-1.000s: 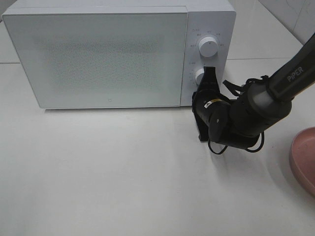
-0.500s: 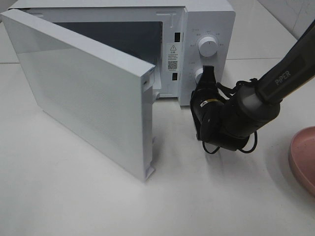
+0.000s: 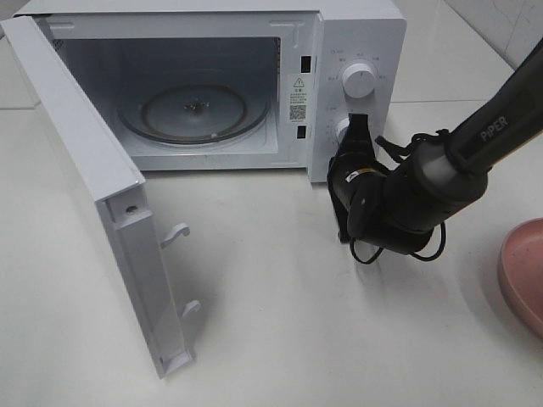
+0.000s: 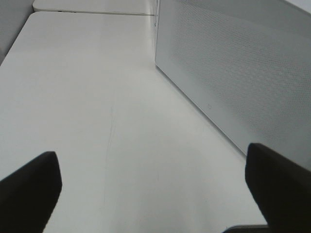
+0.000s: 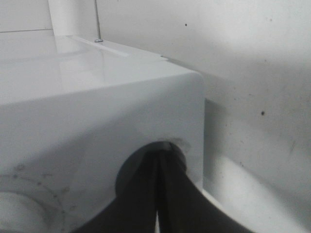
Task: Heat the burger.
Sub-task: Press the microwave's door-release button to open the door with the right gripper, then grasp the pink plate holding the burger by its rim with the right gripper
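The burger is out of view in every frame. The white microwave (image 3: 361, 34) stands at the back of the table with its door (image 3: 85, 170) swung wide to the left. Inside it, the glass turntable (image 3: 195, 110) is bare. My right gripper (image 3: 357, 125) is shut, and its tip rests against the lower control (image 3: 343, 130) on the microwave's panel. The right wrist view shows the closed fingers (image 5: 146, 194) pressed at a round recess in the white casing. In the left wrist view my left gripper (image 4: 155, 194) is open over bare table, beside the door's perforated panel (image 4: 243, 73).
The rim of a pink plate (image 3: 522, 271) shows at the table's right edge. An upper dial (image 3: 360, 80) sits above the lower control. The open door reaches forward to the table's front left. The table (image 3: 280, 322) is white.
The microwave door went from closed to half open to wide open on the left. My right gripper stayed at the lower control, shifting only slightly.
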### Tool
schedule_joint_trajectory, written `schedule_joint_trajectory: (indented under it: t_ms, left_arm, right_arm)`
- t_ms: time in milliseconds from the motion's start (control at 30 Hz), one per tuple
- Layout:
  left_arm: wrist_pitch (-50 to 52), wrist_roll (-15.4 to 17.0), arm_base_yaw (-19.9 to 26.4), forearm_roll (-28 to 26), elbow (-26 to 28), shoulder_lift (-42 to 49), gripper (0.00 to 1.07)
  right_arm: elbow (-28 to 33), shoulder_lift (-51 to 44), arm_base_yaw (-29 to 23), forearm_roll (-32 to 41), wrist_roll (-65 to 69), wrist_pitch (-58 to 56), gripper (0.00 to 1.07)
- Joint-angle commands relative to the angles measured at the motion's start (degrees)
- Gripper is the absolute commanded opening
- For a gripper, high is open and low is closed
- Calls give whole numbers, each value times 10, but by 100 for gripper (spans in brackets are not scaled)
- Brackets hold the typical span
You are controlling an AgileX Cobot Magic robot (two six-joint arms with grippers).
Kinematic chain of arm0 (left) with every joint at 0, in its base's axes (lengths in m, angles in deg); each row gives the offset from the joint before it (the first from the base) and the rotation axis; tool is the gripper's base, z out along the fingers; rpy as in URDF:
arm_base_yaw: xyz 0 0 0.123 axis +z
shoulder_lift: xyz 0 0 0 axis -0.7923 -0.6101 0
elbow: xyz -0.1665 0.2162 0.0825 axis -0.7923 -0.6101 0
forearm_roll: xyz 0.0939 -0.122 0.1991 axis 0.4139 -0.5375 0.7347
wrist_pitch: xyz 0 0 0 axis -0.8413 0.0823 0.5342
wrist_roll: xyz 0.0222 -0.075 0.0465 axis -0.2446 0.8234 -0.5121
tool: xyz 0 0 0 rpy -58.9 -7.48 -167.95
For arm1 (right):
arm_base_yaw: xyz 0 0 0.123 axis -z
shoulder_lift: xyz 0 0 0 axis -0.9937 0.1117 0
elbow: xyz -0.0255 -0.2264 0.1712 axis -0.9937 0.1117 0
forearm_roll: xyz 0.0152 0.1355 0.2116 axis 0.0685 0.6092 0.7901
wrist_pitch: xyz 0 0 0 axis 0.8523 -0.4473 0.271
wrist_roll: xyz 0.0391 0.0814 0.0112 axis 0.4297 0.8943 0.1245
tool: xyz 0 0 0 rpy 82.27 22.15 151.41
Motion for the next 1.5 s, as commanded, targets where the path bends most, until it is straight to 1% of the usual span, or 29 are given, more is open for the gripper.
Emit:
schedule_joint_trajectory:
  t_ms: [33, 400, 467, 567, 633, 733, 800, 900, 933, 967, 1033, 1067, 1100, 1133, 1167, 1200, 1233, 1333, 1400, 1467, 1500]
  left_arm:
    - [1, 0, -1, 2, -1, 10, 98]
    - [1, 0, -1, 2, -1, 10, 98]
    - [1, 0, -1, 2, -1, 10, 98]
    - [1, 0, -1, 2, -1, 10, 98]
    - [1, 0, -1, 2, -1, 10, 98]
    - [1, 0, -1, 2, -1, 10, 98]
    - [1, 0, -1, 2, -1, 10, 98]
    - [1, 1, -1, 2, -1, 10, 98]
    - [1, 1, -1, 2, -1, 10, 98]
    - [1, 1, -1, 2, -1, 10, 98]
    - [1, 1, -1, 2, -1, 10, 98]
    - [1, 1, -1, 2, -1, 10, 98]
    - [1, 1, -1, 2, -1, 10, 98]
    - [1, 1, -1, 2, -1, 10, 98]
    - [1, 1, -1, 2, -1, 10, 98]
    - [1, 1, -1, 2, -1, 10, 98]
    - [1, 0, -1, 2, -1, 10, 98]
    - [1, 0, -1, 2, -1, 10, 98]
    - [1, 0, -1, 2, -1, 10, 98]
    - [1, 0, -1, 2, -1, 10, 98]
    - [1, 0, -1, 2, -1, 10, 98]
  right_arm:
    - [-10, -18, 24, -55, 10, 21, 0]
    - [21, -44, 24, -58, -10, -15, 0]
    - [37, -55, 24, -58, -30, -32, 0]
    - [40, -56, 24, -58, -36, -37, 0]
    - [56, -74, 24, -58, -59, -67, 0]
    - [61, -80, 24, -58, -64, -67, 0]
    - [84, -108, 24, -61, -82, -70, 0]
    - [88, -115, 24, -62, -84, -74, 0]
    - [96, -129, 24, -74, -91, -93, 0]
    - [104, -144, 24, -102, -92, -117, 0]
    - [106, -151, 24, -115, -92, -132, 0]
    - [109, -163, 24, -156, -92, -160, 0]
    - [109, -163, 24, -156, -92, -160, 0]
    - [109, -171, 24, -199, -92, -184, 0]
    - [109, -171, 24, -199, -92, -184, 0]
    - [109, -176, 25, -225, -92, -197, 0]
    - [109, -187, 26, -274, -92, -229, 0]
    - [109, -193, 29, -290, -92, -246, 0]
    - [109, -217, 34, -362, -101, -318, 1]
    - [109, -225, 36, -370, -115, -336, 1]
    - [109, -241, 40, -374, -148, -376, 1]
